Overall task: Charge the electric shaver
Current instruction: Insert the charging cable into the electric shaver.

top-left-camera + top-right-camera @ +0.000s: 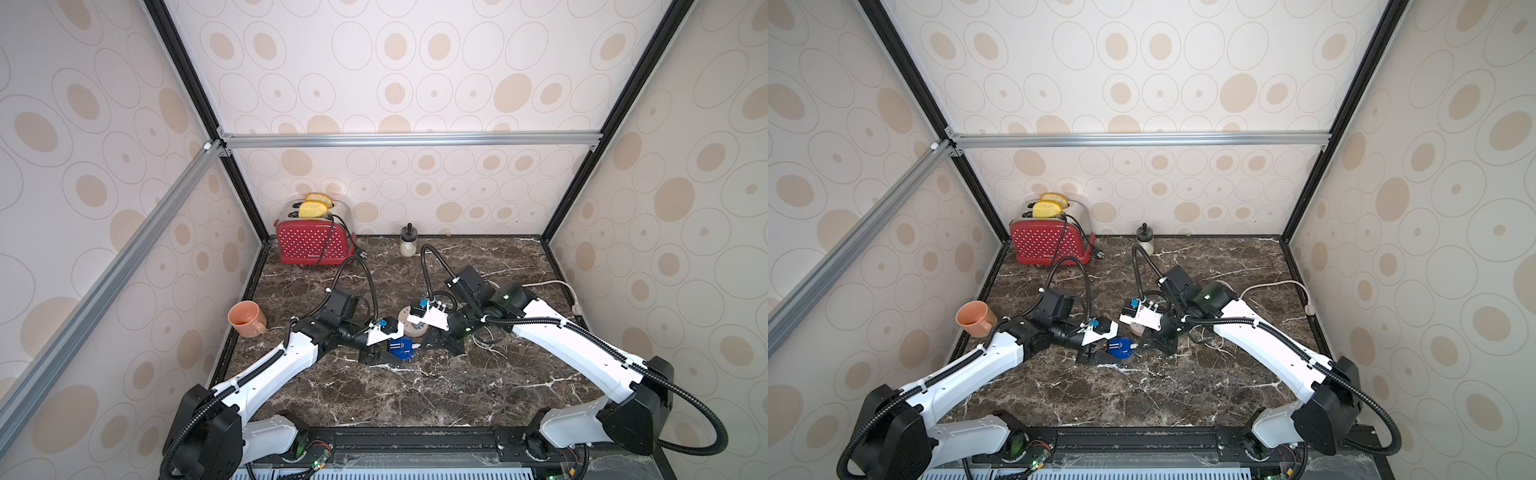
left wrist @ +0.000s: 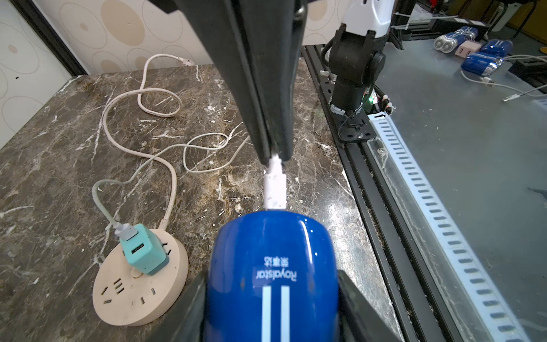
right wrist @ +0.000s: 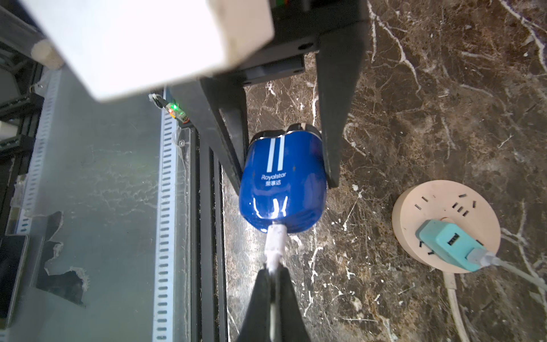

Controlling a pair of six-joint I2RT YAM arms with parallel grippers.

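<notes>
Brace with left end effector (image 3: 284, 187) clamped across glossy dark blue electric shaver (image 3: 281, 165) held above brown marble bench (image 3: 414, 118); with right end effector (image 2: 273, 155) pinched shut on white cable plug (image 2: 275, 189), push straight, without twisting.

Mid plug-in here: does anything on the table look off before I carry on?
One thing: the power strip has its own cord ending in a plug that lies loose on the table near the side wall, in no visible socket, so the strip looks unpowered. The shaver and charging cable look fine.
</notes>
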